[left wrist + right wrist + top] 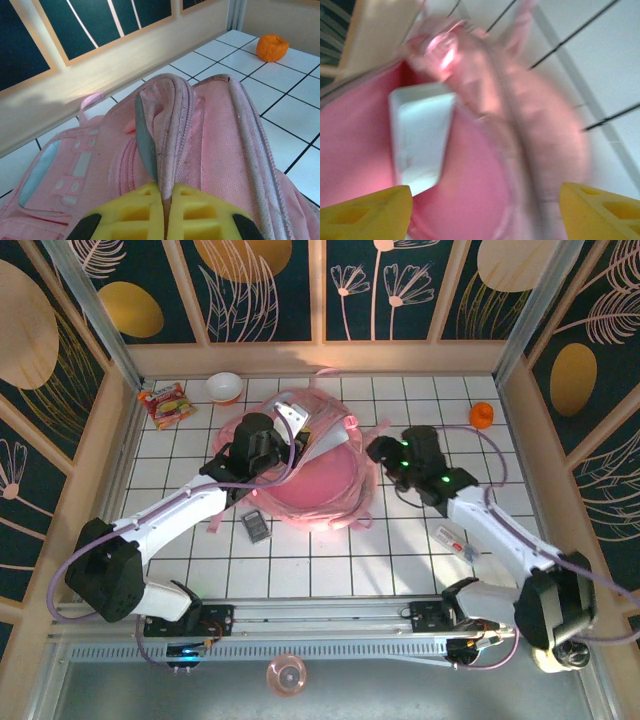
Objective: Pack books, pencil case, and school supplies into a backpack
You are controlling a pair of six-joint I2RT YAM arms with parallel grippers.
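Observation:
The pink backpack [318, 485] lies in the middle of the table with its mouth gaping open. My left gripper [268, 443] is at its left rim, and the yellow fingers [125, 212] are shut on a raised fold of pink zipper edge [170, 130]. My right gripper [386, 452] hovers at the bag's right rim, open, its fingertips [367, 210] far apart over the pink opening [470, 200]; that view is blurred. A pale book [420, 135] shows inside the bag. The dark grey calculator [256, 527] lies just left of the bag's near edge. The pale pencil case [456, 541] lies beside my right arm.
A red-and-yellow snack packet [165, 403] and a white bowl [225, 387] sit at the back left. A small orange thing [481, 415] is at the back right, also seen as the orange thing [272, 47]. Wooden walls surround the tiled table. A pink bowl [286, 676] sits below the front rail.

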